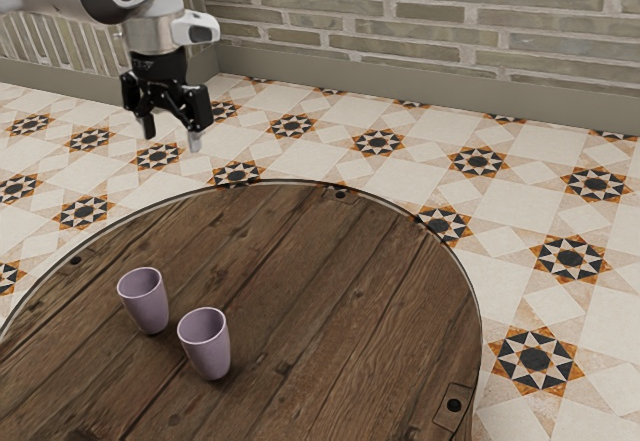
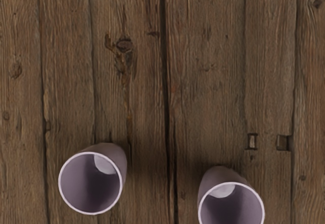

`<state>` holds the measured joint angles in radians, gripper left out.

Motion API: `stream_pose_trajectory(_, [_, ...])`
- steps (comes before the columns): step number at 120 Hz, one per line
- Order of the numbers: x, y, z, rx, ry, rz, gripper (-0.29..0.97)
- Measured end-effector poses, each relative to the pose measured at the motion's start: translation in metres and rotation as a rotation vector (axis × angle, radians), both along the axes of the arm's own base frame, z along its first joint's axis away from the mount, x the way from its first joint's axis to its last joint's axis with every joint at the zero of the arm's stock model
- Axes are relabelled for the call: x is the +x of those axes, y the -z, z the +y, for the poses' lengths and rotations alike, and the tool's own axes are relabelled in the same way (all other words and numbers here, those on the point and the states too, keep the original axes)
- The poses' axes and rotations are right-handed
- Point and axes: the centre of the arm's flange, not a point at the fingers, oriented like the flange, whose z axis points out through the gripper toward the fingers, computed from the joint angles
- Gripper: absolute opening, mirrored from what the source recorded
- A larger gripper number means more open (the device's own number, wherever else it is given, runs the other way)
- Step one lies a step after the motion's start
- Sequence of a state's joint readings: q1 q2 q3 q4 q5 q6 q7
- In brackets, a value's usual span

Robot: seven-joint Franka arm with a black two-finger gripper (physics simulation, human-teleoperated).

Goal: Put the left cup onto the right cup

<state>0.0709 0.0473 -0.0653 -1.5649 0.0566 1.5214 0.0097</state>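
1. Patterned floor tiles (image 1: 400, 176) and a brick wall (image 1: 420, 11) are framing a round wooden counter (image 1: 330, 291), which is carrying two lilac cups.
2. Both cups are standing upright with their mouths up, near each other but not touching. The left cup (image 1: 142, 299) is sitting toward the exterior view's left, and the right cup (image 1: 204, 342) is sitting just beside it toward the right.
3. The gripper (image 1: 172, 133) is hanging high over the counter's far side, well apart from both cups, with its fingers spread and holding nothing.
4. Nothing of the task is showing as done: the left cup is not yet grasped, lifted or stacked.
5. By my reading, every step is waiting: descending over the left cup, pinching its wall, raising it, carrying it across, and setting it onto the right cup's open mouth.
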Motion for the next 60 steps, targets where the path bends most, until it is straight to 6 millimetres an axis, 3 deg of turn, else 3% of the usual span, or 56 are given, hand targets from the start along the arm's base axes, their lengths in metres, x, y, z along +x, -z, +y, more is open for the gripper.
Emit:
stream_pose_trajectory(34, [0.003, 0.009, -0.007, 0.002, 0.014, 0.000, 0.68])
stream_pose_trajectory(60, [0.000, 0.050, 0.009, 0.003, -0.011, 0.038, 0.68])
